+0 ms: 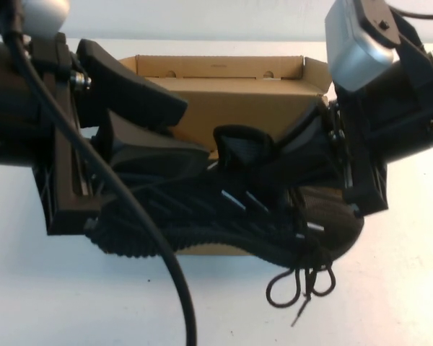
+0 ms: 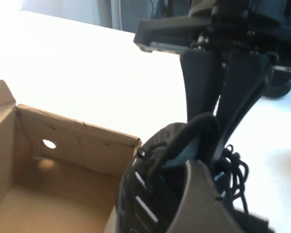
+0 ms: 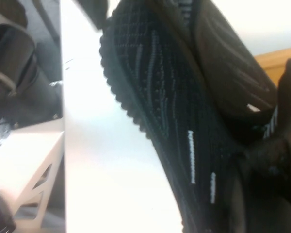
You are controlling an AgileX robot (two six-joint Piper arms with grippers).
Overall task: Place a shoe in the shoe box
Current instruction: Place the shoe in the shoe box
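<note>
The black knit shoe (image 1: 224, 216) hangs tilted on its side above the near wall of the open brown shoe box (image 1: 224, 68). Its ridged sole faces the table's near side and its laces (image 1: 299, 285) dangle. My right gripper (image 1: 296, 151) comes from the right and is shut on the shoe's collar; the left wrist view shows it (image 2: 213, 136) pinching there. My left gripper (image 1: 191, 130) reaches from the left with its fingers apart, one over the box and one lying on the shoe's heel part (image 2: 199, 204). The box's empty inside shows (image 2: 48, 194). The shoe's side fills the right wrist view (image 3: 169, 107).
The white table (image 1: 58, 303) spreads around the box. The left arm's black cable (image 1: 166, 267) loops down across the near side. Past the table's edge, dark gear (image 3: 19, 97) shows in the right wrist view. The box's side flaps stand up (image 1: 314, 72).
</note>
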